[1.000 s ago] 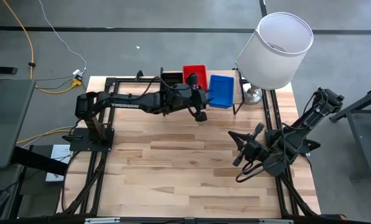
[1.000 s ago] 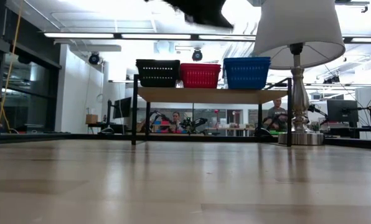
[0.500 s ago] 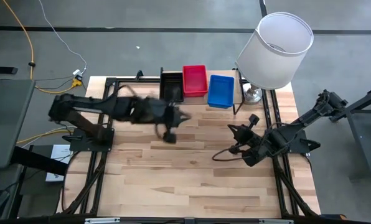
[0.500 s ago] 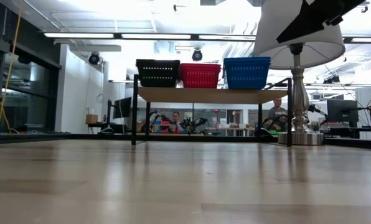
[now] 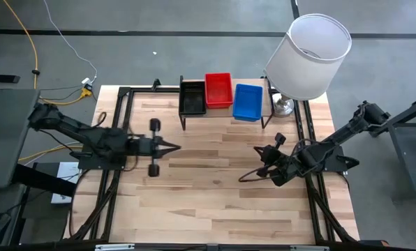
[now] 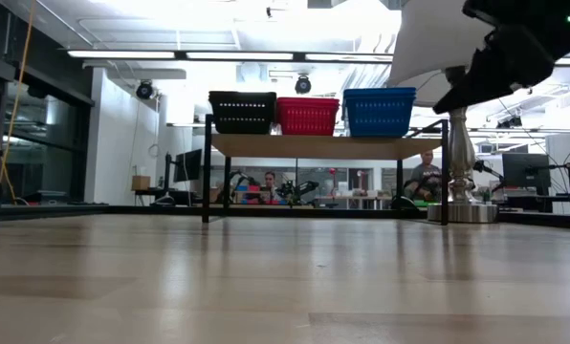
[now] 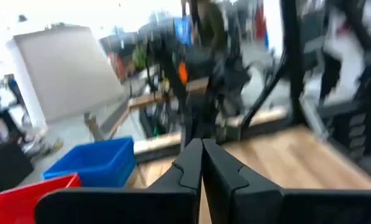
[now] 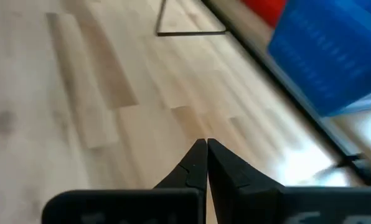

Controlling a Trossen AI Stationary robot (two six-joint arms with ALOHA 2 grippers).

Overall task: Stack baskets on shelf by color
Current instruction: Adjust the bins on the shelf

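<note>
Tabletop [image 5: 215,195] of pale wood planks is seen from above, with both dark arms held over it. At its far right corner a lamp with a wide white shade [image 5: 309,56] is stood. The shelf [image 6: 323,145] is placed along the far edge of the table, just left of the lamp, and its plank top is carried on thin black legs. Three baskets are lined up on it, side by side: the black basket [image 5: 192,97] on the left, the red basket [image 5: 218,90] in the middle, the blue basket [image 5: 248,102] on the right. The left gripper [image 5: 176,146] is held over the left half of the table, well apart from the shelf, with its fingers pressed together on nothing. The right gripper [image 5: 259,150] is held over the right half, near the shelf's right end, its fingers likewise closed and empty.
</note>
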